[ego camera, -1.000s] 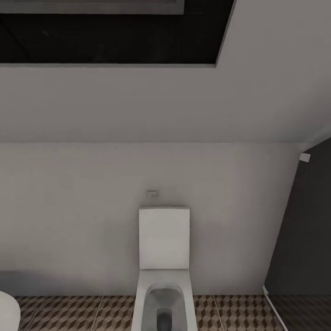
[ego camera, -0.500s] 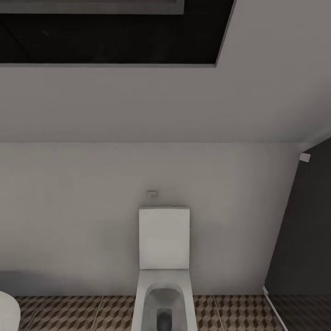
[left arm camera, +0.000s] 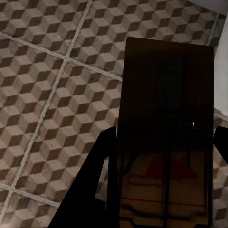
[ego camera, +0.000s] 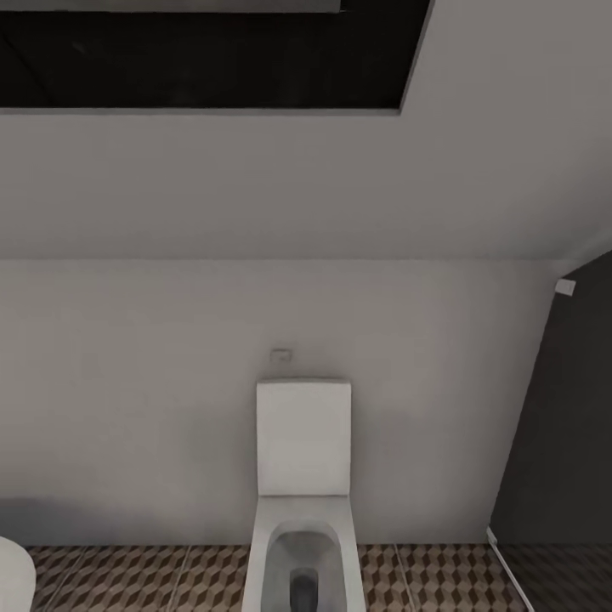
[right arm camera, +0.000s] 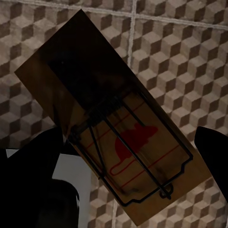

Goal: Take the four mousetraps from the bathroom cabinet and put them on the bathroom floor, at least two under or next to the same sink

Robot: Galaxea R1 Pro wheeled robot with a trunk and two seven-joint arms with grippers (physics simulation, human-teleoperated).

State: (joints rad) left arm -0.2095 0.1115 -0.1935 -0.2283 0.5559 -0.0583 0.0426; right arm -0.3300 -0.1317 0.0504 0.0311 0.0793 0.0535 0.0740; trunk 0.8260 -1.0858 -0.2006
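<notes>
Gripper [left arm camera: 161, 161] on the left arm is clamped on a mousetrap [left arm camera: 164, 137], its two dark fingers [left arm camera: 92, 185] pressing the trap's long edges from either side. That trap is a flat wooden slab with a red mouse print and dark wire parts at the gripper end; its far end is in deep shadow. It hangs above the bathroom floor [left arm camera: 52, 71], whose square tiles carry a brown, beige and white cube pattern with pale grout lines. A white edge of some fixture shows just beside the trap, too little of it to name.

On the right arm, the second gripper [right arm camera: 128, 161] holds another mousetrap [right arm camera: 114, 123], which sits at a slant between its two dark fingers [right arm camera: 33, 161]. The red mouse drawing and the wire frame are plain to see on the lit half, while the other half is dark. The same cube-patterned tiles lie beneath it, and a pale grey-white block shows near one finger.

From the head camera, a white toilet [ego camera: 303, 493] stands against a plain pale wall [ego camera: 127, 399], with a small button plate [ego camera: 282, 356] on the wall just above its tank. Patterned floor runs along the wall's foot on both sides of the toilet. A white rounded edge [ego camera: 13, 578] shows at the lower left corner, and a dark panel [ego camera: 561, 425] stands at the right. Overhead, a black recessed opening [ego camera: 204, 55] cuts into the grey ceiling.
</notes>
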